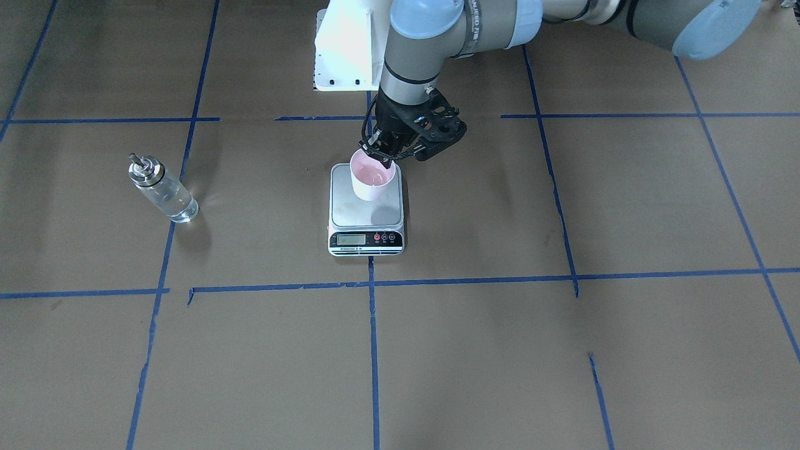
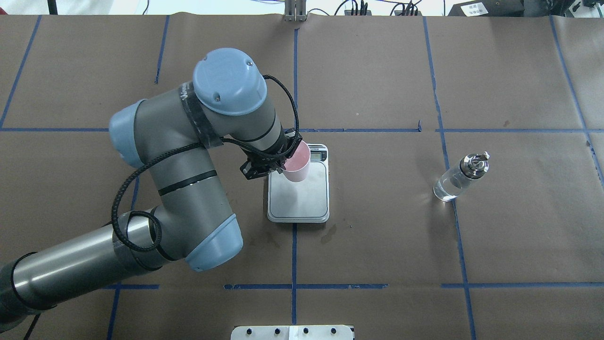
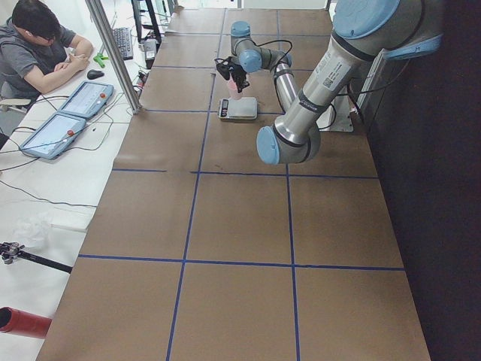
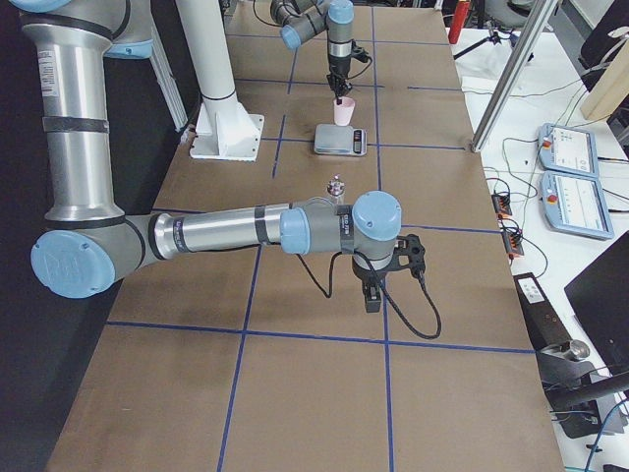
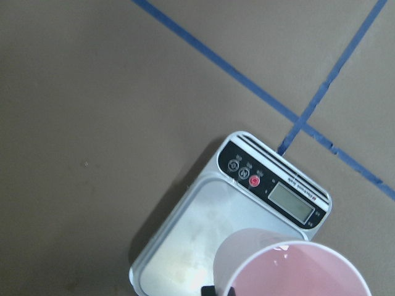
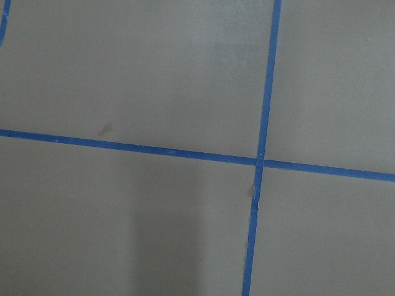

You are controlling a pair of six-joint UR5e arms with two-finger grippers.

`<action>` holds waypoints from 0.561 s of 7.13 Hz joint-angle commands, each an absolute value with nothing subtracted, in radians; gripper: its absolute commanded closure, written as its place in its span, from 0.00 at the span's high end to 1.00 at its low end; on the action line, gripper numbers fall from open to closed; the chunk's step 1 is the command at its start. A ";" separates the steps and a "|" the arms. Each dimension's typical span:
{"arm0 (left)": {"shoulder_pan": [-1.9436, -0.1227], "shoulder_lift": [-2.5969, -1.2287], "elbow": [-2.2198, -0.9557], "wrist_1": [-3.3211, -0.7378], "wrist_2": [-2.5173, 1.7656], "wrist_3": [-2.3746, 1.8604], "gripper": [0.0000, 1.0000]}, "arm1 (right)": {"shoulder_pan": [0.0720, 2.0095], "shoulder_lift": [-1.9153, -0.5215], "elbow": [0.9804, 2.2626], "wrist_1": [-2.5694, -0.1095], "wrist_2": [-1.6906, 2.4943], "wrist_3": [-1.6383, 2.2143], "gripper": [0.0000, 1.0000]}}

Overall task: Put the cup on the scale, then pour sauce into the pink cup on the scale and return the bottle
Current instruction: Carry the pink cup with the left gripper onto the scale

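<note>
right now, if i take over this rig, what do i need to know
Left gripper: shut on the rim of the cup, holding it upright over the platform of the scale. The cup looks just above the platform, not yet set down.
Right gripper: over bare table, away from the job's things. Whether it is open or shut cannot be told.
Bottle: upright on the table on the robot's right, untouched.
Done: cup picked up and at the scale.
Left: set the cup down and release it, pour the sauce, return the bottle.
</note>
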State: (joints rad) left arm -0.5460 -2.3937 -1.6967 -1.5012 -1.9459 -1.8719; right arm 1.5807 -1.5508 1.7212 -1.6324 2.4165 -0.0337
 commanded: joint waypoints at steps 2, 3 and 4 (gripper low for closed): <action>-0.499 -2.388 -1.649 -1.537 -1.907 -1.899 0.00 | 1.580 -1.551 1.721 -1.629 2.418 -0.034 1.00; -0.494 -2.387 -1.651 -1.537 -1.907 -1.899 0.00 | 1.582 -1.551 1.721 -1.629 2.416 -0.034 1.00; -0.494 -2.387 -1.649 -1.537 -1.907 -1.899 0.00 | 1.582 -1.551 1.720 -1.628 2.418 -0.034 1.00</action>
